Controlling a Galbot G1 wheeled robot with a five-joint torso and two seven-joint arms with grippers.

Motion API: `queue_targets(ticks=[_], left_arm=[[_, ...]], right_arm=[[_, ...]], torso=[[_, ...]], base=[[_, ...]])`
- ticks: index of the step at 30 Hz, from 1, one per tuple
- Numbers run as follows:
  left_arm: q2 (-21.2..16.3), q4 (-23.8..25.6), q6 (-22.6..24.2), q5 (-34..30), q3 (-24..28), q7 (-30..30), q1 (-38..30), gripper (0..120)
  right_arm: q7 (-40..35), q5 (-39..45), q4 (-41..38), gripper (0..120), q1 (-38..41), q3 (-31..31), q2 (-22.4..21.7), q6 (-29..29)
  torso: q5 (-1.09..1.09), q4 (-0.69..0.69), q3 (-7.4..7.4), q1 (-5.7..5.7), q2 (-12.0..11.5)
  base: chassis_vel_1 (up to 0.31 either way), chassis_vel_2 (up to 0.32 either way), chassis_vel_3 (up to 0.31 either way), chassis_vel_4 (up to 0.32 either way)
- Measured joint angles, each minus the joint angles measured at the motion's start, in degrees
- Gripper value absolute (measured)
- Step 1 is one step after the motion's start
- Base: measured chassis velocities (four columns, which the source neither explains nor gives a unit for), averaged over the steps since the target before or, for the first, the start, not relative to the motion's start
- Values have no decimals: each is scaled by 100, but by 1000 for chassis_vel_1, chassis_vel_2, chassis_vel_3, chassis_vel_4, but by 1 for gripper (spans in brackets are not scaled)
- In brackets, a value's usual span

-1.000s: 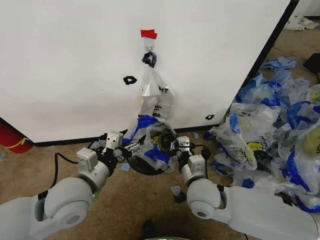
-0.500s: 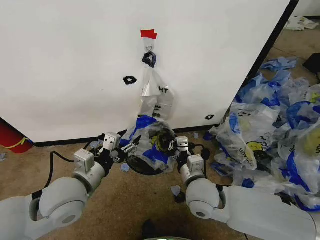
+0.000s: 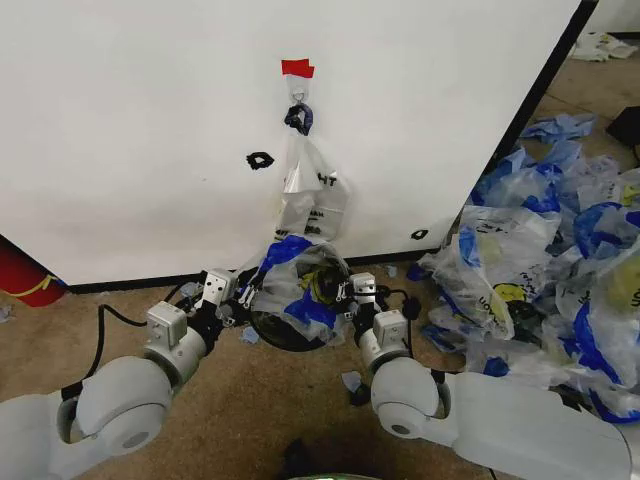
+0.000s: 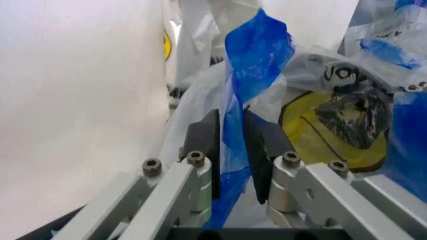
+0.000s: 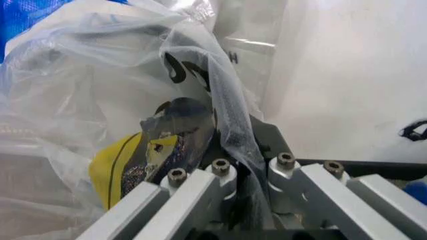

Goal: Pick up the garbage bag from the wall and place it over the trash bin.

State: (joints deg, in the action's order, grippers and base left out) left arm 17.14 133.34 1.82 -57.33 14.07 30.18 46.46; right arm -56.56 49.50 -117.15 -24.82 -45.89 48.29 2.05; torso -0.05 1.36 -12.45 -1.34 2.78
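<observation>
The garbage bag point(image 3: 300, 285), translucent white with blue handles and a yellow smiley, is stretched between both grippers over the round black trash bin point(image 3: 288, 342) at the foot of the wall point(image 3: 130, 130). My left gripper point(image 3: 243, 293) is shut on a blue handle point(image 4: 257, 55) of the bag, seen close up in the left wrist view point(image 4: 230, 127). At the bin's opposite side my right gripper point(image 3: 346, 292) is shut on a fold of the bag's clear plastic point(image 5: 237, 135). The bag's smiley print point(image 5: 120, 160) hangs inside the opening.
A narrower clear bag point(image 3: 312, 185) with dark lettering hangs from the hook point(image 3: 297, 96) under red tape point(image 3: 297, 68). A large heap of blue-and-white bags point(image 3: 550, 270) lies to the right. A red object point(image 3: 25, 278) sits at the wall's left foot. Black scraps point(image 3: 260, 159) mark the wall.
My left gripper has closed on the bag's blue handle. The right gripper has barely moved.
</observation>
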Motion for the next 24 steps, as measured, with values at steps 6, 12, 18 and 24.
queue_targets(ticks=[6,12,18,24], left_arm=[[-28,-77,-33,14,-13,-14,-39,15],[-74,-155,-54,9,-48,-16,-58,15],[-92,-232,-66,9,-69,-14,-68,14],[-90,-396,-95,14,-81,-8,-76,13]], right_arm=[[6,-18,30,0,-2,-6,47,4],[9,-41,29,0,-41,-7,25,10],[20,-79,-7,0,-92,0,-25,27],[47,-112,-72,0,-138,11,-96,56]], torso=[[-1,-1,0,0,0],[-1,-1,0,0,0],[0,-1,0,0,0],[0,0,0,0,0]], base=[[0,0,0,0],[0,0,0,0],[0,0,0,0],[0,0,0,0]])
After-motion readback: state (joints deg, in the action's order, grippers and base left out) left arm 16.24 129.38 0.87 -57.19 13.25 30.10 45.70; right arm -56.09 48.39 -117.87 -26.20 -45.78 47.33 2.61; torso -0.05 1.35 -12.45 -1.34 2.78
